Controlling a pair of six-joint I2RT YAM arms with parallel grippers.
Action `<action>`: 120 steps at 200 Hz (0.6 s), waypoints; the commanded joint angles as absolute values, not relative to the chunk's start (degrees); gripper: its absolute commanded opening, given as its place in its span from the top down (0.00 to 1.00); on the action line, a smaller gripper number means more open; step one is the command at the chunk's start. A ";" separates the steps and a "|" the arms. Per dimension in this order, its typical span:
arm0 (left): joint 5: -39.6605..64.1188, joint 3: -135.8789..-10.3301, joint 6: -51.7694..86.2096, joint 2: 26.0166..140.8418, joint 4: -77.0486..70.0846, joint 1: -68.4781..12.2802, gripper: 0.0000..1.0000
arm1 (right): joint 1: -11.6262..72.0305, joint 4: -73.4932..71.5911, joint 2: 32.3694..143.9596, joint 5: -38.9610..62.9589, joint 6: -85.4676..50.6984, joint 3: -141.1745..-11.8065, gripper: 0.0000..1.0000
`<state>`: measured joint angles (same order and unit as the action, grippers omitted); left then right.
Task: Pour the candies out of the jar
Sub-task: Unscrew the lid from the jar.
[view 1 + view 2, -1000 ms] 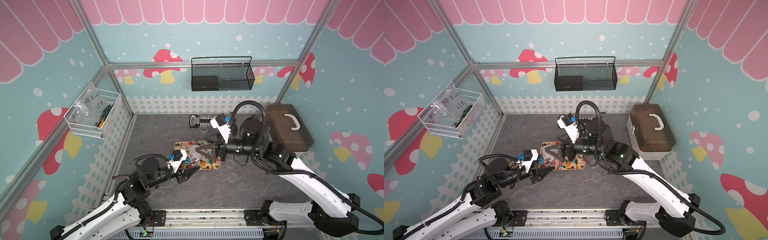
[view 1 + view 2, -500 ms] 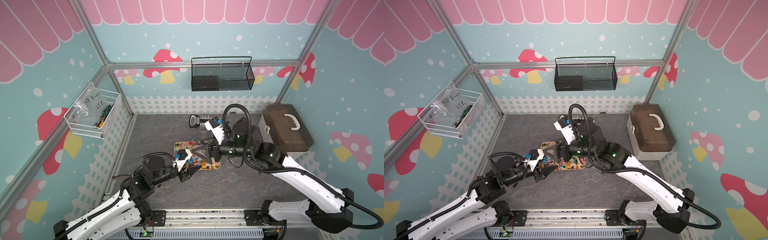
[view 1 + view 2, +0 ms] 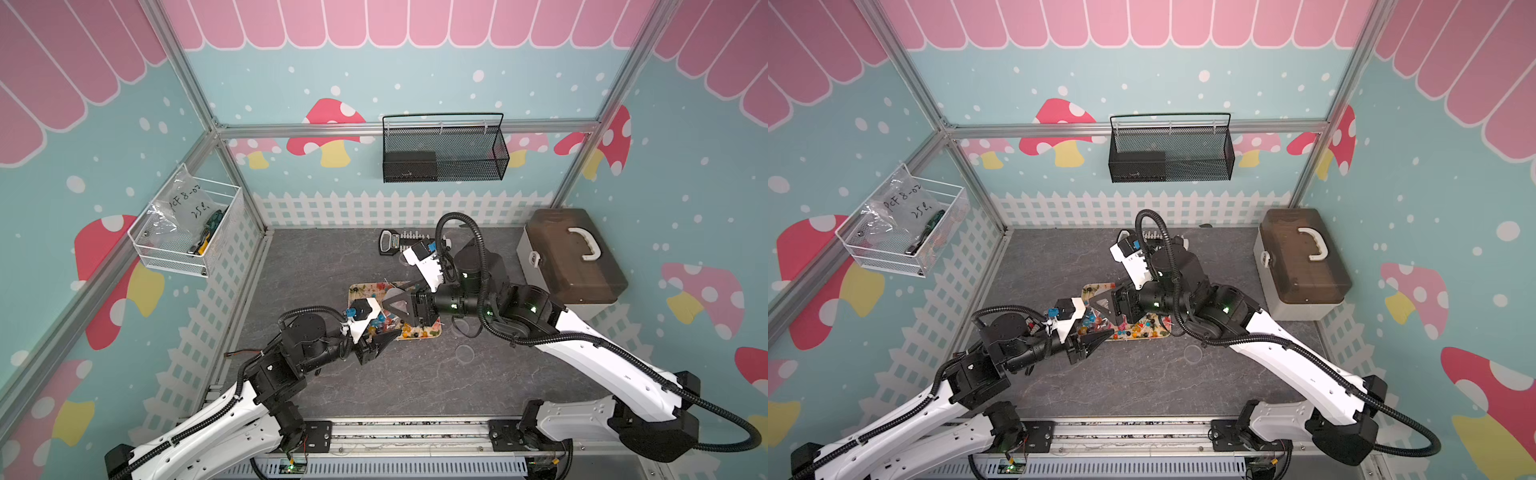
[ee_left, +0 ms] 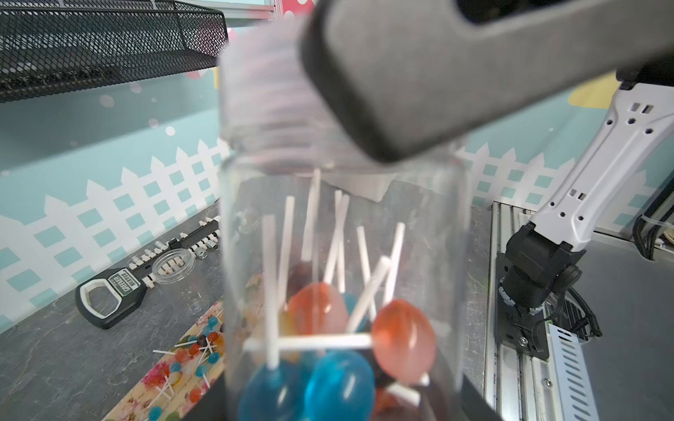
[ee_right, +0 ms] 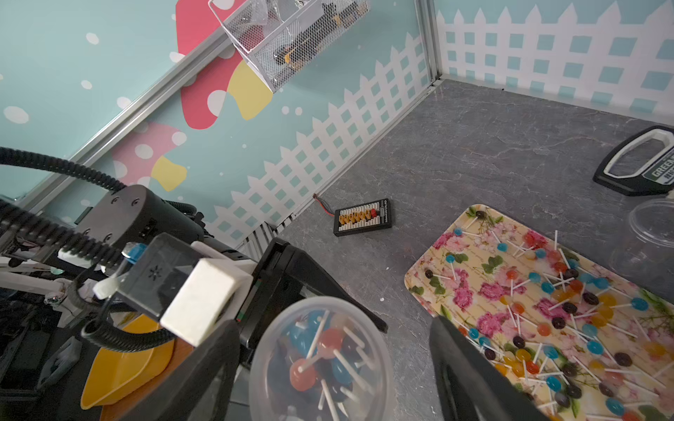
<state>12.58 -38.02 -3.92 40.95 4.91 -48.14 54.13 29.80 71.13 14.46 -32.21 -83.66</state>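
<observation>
Right wrist view: the clear plastic jar [image 5: 321,364] of lollipop candies [image 5: 330,340] is clamped roughly upright by the left gripper [image 3: 384,337], at the bottom middle of the frame, just beside the floral tray [image 5: 470,262]. Its top end is straddled by the spread fingers of the right gripper [image 5: 333,326].

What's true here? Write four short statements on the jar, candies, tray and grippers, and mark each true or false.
1. The left gripper grips the jar. True.
2. The jar is empty. False: candies are inside it.
3. Many candies lie on the tray. True.
4. The right gripper is shut on the tray. False: it is open, its jaws either side of the jar.
</observation>
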 commanded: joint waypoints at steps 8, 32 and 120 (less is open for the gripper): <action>12.22 -37.64 -5.10 39.83 2.72 -48.34 0.54 | 54.86 30.68 72.31 14.56 -32.97 -83.51 0.23; 12.46 -37.62 -4.90 39.89 2.74 -48.34 0.54 | 55.11 29.89 72.76 15.89 -32.40 -83.84 0.33; 26.91 -40.97 3.50 39.50 7.10 -48.34 0.54 | 52.85 31.31 71.46 23.64 -12.95 -91.02 0.60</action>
